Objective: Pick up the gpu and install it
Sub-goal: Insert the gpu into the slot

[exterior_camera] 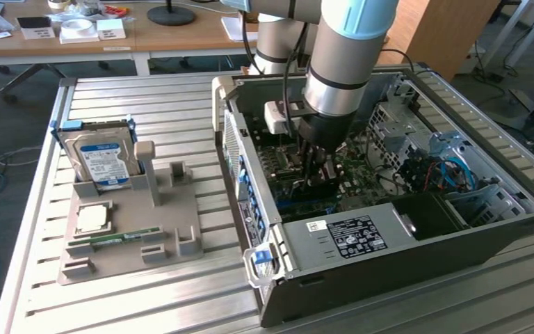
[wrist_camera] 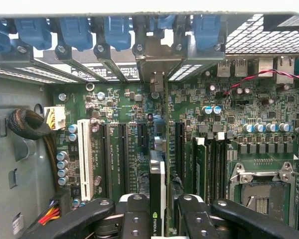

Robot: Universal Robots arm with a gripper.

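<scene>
The claw [wrist_camera: 158, 211] is closed partway, its two black fingers [wrist_camera: 134, 219] pressed against either face of the graphics card [wrist_camera: 157, 184], which it holds edge-on and upright. In the exterior view the claw [exterior_camera: 316, 165] reaches down into the open computer case [exterior_camera: 388, 257] laid on its side, with the card hanging just over the green motherboard [exterior_camera: 355, 177].

Straight ahead of the claw, the card's pale metal bracket [wrist_camera: 157, 79] meets the rear wall of the case, level with the row of blue slot clips [wrist_camera: 117, 30]. Black expansion slots [wrist_camera: 123, 149] run parallel to the card on one side, with a white slot [wrist_camera: 83, 154] beyond them; on the other side lie another black slot [wrist_camera: 179, 144] and the empty processor socket [wrist_camera: 261, 191]. Room beside the fingers is tight.

Outside the case, well away from the claw, a grey holder [exterior_camera: 133, 229] on the slatted table [exterior_camera: 156, 306] carries a hard drive [exterior_camera: 105, 160] with a blue label.
</scene>
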